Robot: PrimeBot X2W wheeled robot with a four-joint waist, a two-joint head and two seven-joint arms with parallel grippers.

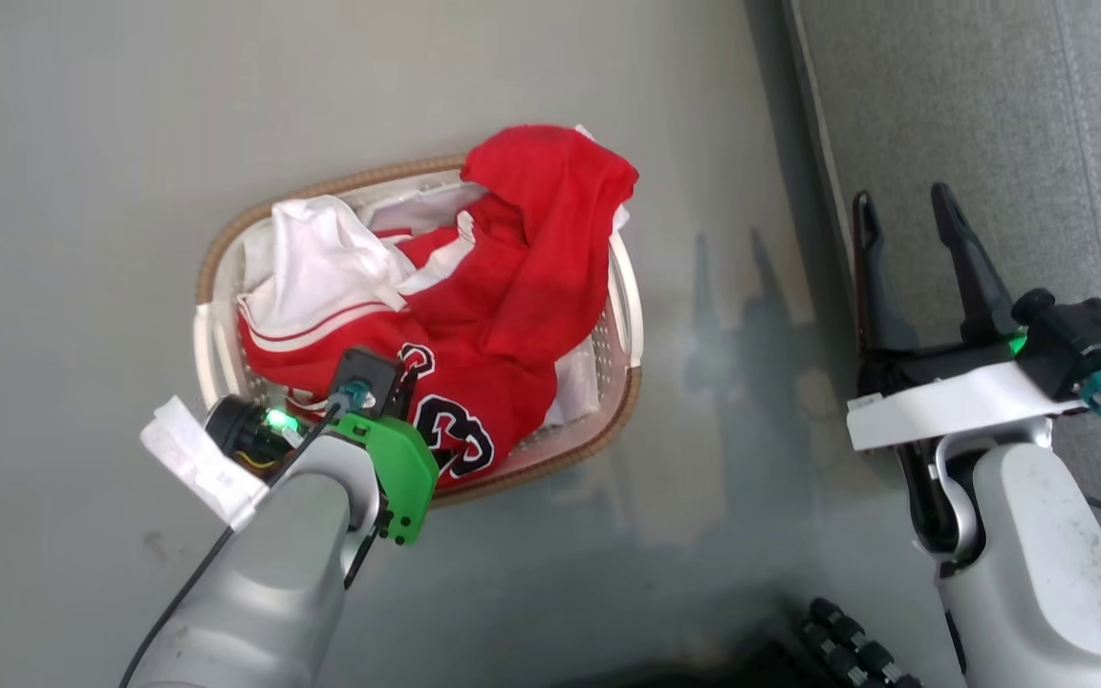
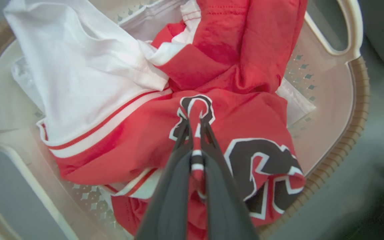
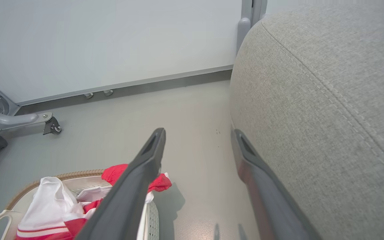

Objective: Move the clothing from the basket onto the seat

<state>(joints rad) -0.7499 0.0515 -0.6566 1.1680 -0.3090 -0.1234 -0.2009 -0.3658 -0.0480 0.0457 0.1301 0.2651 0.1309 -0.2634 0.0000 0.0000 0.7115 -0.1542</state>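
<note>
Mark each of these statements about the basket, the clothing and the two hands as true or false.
1. The left hand is shut on a fold of the red jersey. True.
2. The right hand grips the rim of the basket. False: the right hand stands open beside the seat, with nothing between its fingers.
3. The clothing lies on the seat. False: the clothing lies in the basket, which stands on the floor.
4. A white cloth lies in the basket beside the red jersey. True.
</note>
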